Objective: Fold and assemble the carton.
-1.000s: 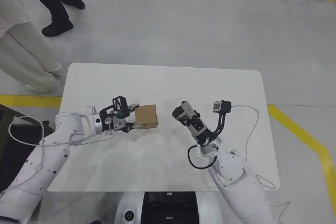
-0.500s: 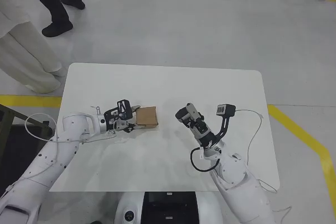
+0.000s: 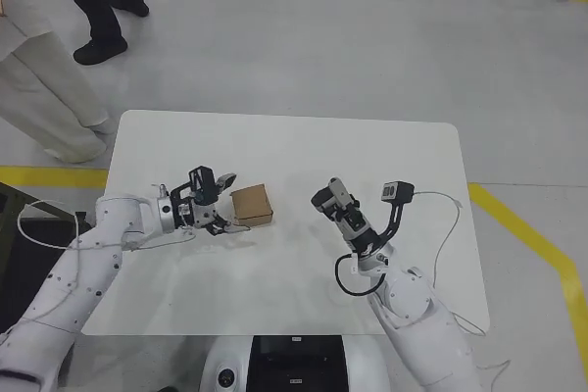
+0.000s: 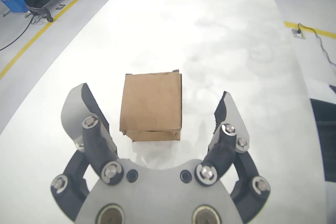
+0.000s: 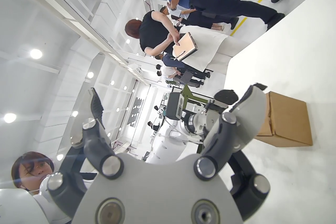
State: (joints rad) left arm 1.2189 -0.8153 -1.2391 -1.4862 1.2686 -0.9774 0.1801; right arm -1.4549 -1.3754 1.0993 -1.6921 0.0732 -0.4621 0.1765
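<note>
A small brown cardboard carton (image 3: pixel 252 204) (image 4: pixel 151 109) (image 5: pixel 287 120) lies flat on the white, round-cornered tabletop (image 3: pixel 372 157) (image 4: pixel 210 38) (image 5: pixel 302 64). It sits a little left of the middle, well away from every edge, with bare surface on all sides. Its top face is closed. The end facing the left tool (image 3: pixel 227 206) (image 4: pixel 155 96) shows folded flaps with a thin gap.

The left tool's fingers are spread wide. The carton's near end reaches in between them, with a gap on each side and no contact. The right tool (image 3: pixel 325 193) (image 5: pixel 176 91) is also spread apart and holds nothing. It is raised and turned sideways, and a strip of bare tabletop lies between it and the carton.

Around the tabletop is pale grey floor marked with yellow lines.
</note>
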